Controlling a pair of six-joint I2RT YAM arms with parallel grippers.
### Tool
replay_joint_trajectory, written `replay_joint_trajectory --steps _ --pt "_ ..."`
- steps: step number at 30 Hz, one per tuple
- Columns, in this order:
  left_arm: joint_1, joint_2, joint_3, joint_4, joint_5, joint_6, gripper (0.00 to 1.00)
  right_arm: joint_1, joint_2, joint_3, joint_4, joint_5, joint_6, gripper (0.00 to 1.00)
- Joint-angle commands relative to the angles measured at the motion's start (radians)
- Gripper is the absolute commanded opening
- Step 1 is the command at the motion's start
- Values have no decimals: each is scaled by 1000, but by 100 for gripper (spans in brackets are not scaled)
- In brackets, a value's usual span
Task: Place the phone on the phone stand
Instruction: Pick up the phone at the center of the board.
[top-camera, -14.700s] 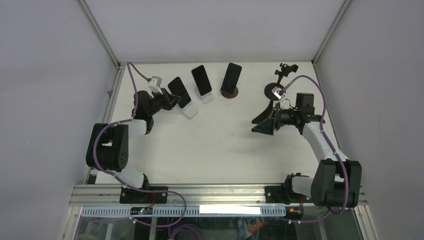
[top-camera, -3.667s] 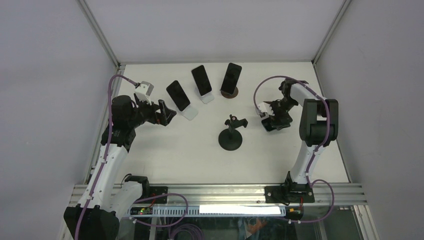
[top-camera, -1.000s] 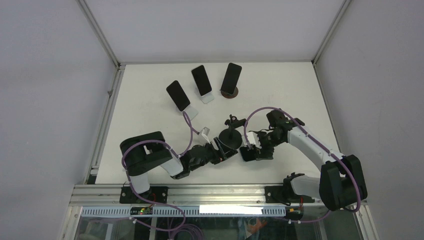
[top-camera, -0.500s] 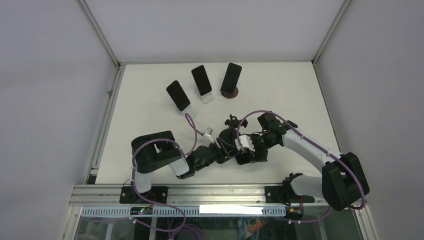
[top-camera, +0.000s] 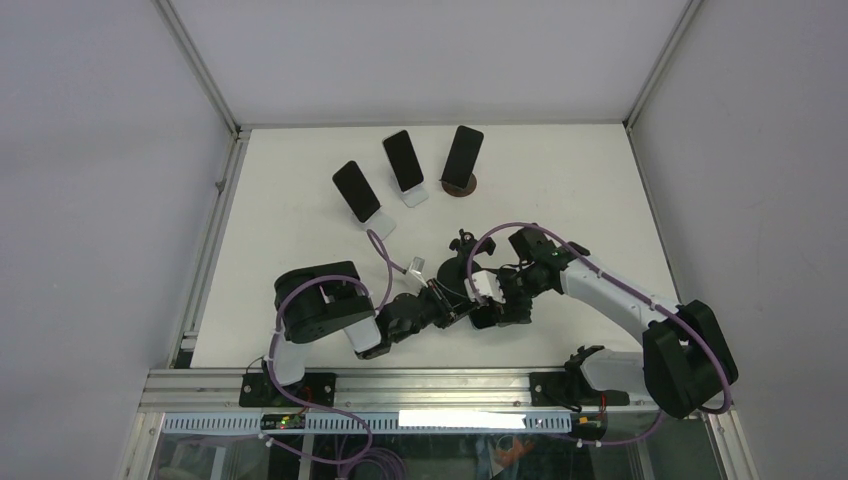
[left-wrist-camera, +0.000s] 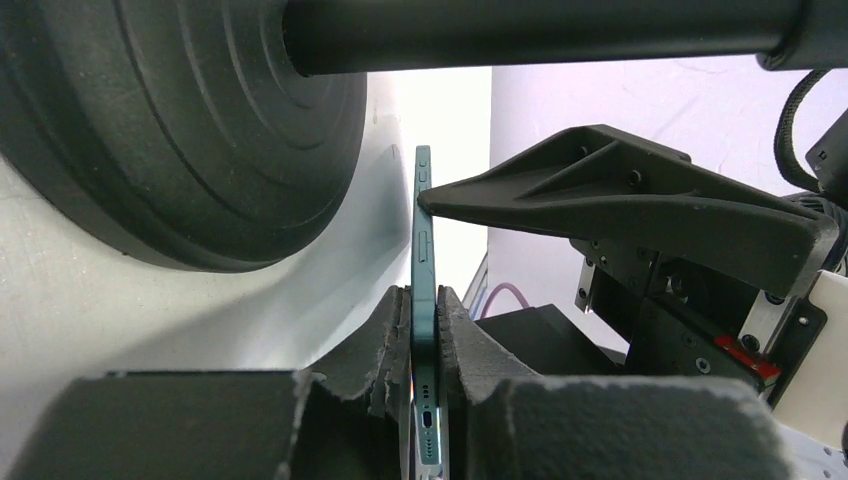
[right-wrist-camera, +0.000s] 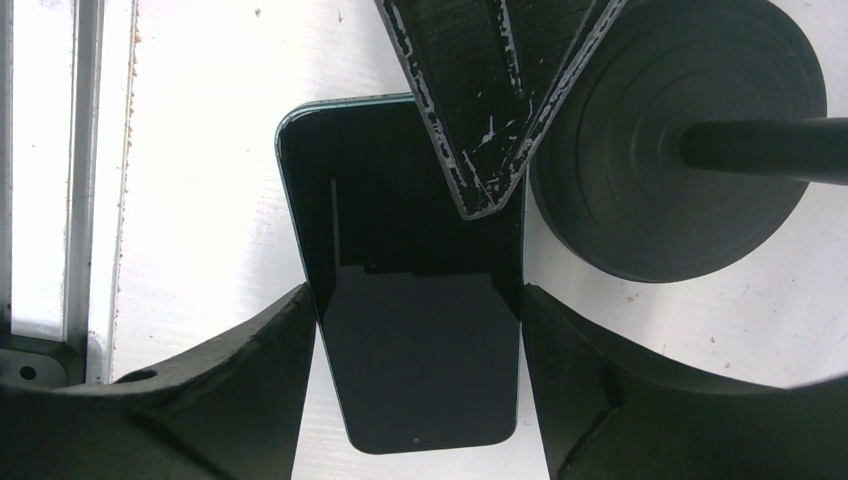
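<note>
– Phone (right-wrist-camera: 420, 330), where's it at?
– Near-centre of table (top-camera: 300, 250), low, just beside the round base of the black stand (top-camera: 458, 272), on its near side. Teal rim, dark screen. Both grippers are on it. Can't tell if it touches the tabletop.

– Jaws?
– Left gripper (left-wrist-camera: 425, 310): clamped on front & back faces at the port end. Its wrist cam sees the phone edge-on btwn the pads (left-wrist-camera: 395, 330). Right gripper (right-wrist-camera: 415, 295): closed against the two long edges, no gap visible either side. In the right wrist view one left finger (right-wrist-camera: 470, 120) lies across the screen.

– Count?
– Phones: 4. One in the grippers, 3 along the far side: left propped phone (top-camera: 356, 190), middle propped phone (top-camera: 404, 160), right propped phone (top-camera: 463, 155). Stands: 4. Left white stand (top-camera: 380, 225), middle white stand (top-camera: 413, 197) and brown round stand (top-camera: 460, 185) each carry a phone, plus the black one. Grippers: 2.

– Vs earlier?
– 1 s ago the grippers were apart, left one near-left of the base, right one near-right. Now they meet at the phone. 3.7 s back the left arm was up by the left propped phone. ~15 s back the black stand stood at the far-right corner; it's mid-table now. The 3 propped phones are in the same spots throughout.
</note>
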Motion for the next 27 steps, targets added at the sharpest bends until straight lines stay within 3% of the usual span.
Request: replay_joint_trajectory --steps 1,7,12,17,27 --pt "-11 23 12 149 0 10 0 7 -4 8 48 -12 30 47" --pt "-10 8 10 149 8 46 0 7 -11 11 50 3 70 52" --pt "-10 -24 -16 149 11 100 0 7 -21 17 17 26 85 82" --pt "-10 -48 -33 149 21 151 0 2 -33 40 -30 49 110 99" --pt "-10 -97 -58 150 75 255 0 -90 -73 173 -280 87 64 99"
